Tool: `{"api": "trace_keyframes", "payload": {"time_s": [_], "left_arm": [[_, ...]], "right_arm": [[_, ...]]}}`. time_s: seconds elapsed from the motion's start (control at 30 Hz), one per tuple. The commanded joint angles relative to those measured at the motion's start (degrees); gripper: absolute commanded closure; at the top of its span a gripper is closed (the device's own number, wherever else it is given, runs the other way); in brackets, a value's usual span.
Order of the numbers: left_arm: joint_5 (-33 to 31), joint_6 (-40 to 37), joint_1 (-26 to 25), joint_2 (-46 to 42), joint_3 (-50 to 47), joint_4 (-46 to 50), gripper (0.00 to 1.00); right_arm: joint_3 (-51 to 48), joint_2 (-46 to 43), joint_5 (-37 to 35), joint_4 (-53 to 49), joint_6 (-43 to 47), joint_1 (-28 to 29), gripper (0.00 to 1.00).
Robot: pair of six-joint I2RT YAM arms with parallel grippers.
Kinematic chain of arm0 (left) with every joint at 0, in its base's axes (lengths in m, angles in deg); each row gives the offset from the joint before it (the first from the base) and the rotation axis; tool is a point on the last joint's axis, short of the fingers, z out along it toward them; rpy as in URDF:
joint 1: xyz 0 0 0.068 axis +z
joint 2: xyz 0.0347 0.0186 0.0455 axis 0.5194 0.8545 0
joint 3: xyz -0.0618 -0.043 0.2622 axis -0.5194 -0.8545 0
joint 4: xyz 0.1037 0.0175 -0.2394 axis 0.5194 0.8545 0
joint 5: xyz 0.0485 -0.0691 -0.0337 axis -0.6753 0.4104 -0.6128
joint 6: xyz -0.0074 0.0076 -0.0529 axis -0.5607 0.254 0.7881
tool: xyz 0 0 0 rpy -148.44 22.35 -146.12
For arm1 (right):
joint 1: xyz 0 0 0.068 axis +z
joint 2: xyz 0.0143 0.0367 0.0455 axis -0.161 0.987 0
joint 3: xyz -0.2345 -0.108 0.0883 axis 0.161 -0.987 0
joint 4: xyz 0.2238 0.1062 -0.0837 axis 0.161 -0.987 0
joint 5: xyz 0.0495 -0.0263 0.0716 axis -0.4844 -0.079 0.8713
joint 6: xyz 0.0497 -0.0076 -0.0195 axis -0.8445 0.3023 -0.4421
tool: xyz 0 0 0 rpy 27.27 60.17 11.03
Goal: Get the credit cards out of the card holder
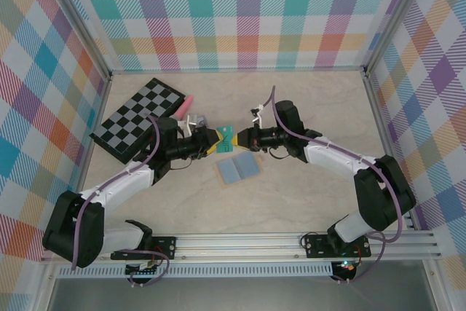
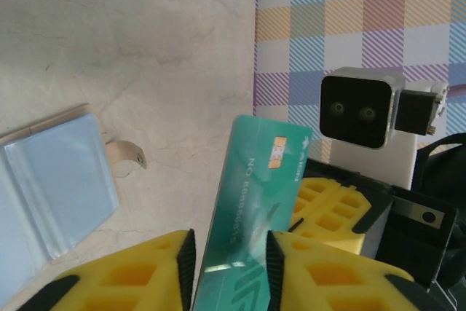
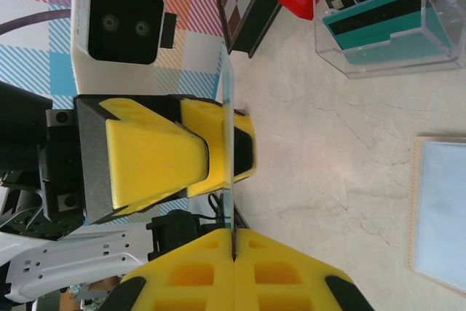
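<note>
A teal credit card (image 1: 227, 136) hangs in the air between my two grippers, above the middle of the table. My right gripper (image 3: 234, 242) is shut flat on one end of the credit card (image 3: 228, 107), which I see edge-on in the right wrist view. My left gripper (image 2: 229, 253) has its jaws a little apart, one on either side of the credit card (image 2: 251, 194), with the black pads close against it. The card holder (image 1: 238, 169) lies open on the table just below the grippers. Its light-blue panels face up (image 2: 54, 180), and no gripper touches it.
A clear plastic box (image 3: 382, 23) holding teal and dark cards stands on the table behind the left gripper (image 1: 212, 140). A chessboard (image 1: 138, 118) lies at the back left, with a small pink-red object (image 1: 186, 101) beside it. Frame posts and checked walls close in the table.
</note>
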Motion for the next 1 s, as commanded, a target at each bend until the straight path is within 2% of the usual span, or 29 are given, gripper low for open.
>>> {"api": "trace_keyframes", "payload": {"time_s": [0.0,0.33,0.43,0.5,0.6,0.7,0.77,0.97], "left_arm": [[1.15,0.64,0.46,0.06,1.33,-3.63,0.73],[0.48,0.91,0.42,-1.19,-0.50,-6.08,1.00],[-1.32,-2.06,0.48,-1.99,0.79,-0.93,1.00],[-3.65,-6.12,0.44,-2.95,2.80,6.39,1.00],[-8.86,-13.86,0.35,-4.48,6.69,19.52,1.00],[-16.71,-23.17,0.16,-5.42,11.97,34.57,1.00],[-20.37,-28.57,0.07,-5.60,14.78,41.00,1.00],[-28.18,-41.29,0.09,-5.25,21.96,49.61,1.00]], "right_arm": [[-0.55,-0.14,1.43,1.55,0.10,-0.56,1.00],[0.39,-0.02,0.12,-2.40,2.08,-0.83,0.98],[1.35,-0.30,-1.05,-6.43,3.70,-1.34,0.74],[2.06,-0.71,-3.06,-10.63,5.67,-2.24,0.52],[2.76,-1.24,-5.86,-16.04,9.00,-4.38,0.31],[3.69,-1.51,-9.75,-21.63,13.20,-6.14,0.20],[4.44,-1.51,-12.51,-24.61,15.97,-6.81,0.16],[4.90,-2.85,-16.10,-28.65,22.83,-8.11,0.05]]}}
